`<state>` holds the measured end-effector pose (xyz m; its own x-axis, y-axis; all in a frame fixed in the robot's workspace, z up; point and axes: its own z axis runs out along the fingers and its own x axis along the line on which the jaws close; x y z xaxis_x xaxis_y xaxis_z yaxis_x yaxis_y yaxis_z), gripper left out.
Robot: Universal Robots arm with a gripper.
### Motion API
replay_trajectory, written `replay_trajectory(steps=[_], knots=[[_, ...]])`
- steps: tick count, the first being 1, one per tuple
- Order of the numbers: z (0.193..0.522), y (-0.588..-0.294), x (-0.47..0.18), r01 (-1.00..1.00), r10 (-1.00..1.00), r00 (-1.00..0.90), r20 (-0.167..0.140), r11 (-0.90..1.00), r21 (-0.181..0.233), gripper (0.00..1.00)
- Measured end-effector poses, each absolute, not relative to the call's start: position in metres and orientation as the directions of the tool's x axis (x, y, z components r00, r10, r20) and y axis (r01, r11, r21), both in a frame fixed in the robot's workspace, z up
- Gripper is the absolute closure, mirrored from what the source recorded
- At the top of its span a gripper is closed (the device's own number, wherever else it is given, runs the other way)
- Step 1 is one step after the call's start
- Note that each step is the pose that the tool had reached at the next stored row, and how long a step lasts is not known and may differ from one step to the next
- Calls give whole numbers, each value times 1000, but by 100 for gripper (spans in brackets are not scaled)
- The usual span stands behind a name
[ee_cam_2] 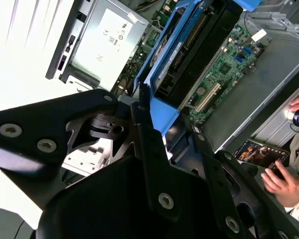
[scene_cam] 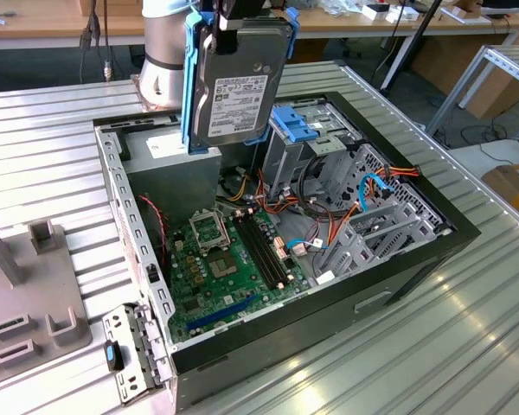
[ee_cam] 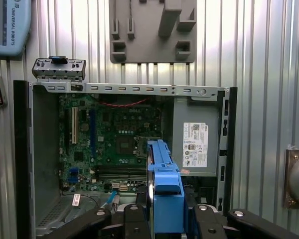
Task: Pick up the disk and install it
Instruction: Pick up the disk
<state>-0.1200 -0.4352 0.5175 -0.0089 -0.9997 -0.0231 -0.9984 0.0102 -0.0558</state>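
First wrist view: fingers [ee_cam: 137, 219] are clamping the disk [ee_cam: 164, 191] by its broad faces, holding it edge-on beyond them above the open case [ee_cam: 45, 159], probably to clear its walls.

My arm [scene_cam: 160, 56] stands near the worktop's far edge in the exterior view. Its gripper [scene_cam: 242, 15] points down and I have it clamped on the disk [scene_cam: 238, 86], which hangs upright.
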Motion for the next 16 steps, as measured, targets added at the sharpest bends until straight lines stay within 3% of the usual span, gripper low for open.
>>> replay_trajectory(steps=[16], knots=[[518,-453,-120,-998,-1000,-9,-23,10,-56,63]])
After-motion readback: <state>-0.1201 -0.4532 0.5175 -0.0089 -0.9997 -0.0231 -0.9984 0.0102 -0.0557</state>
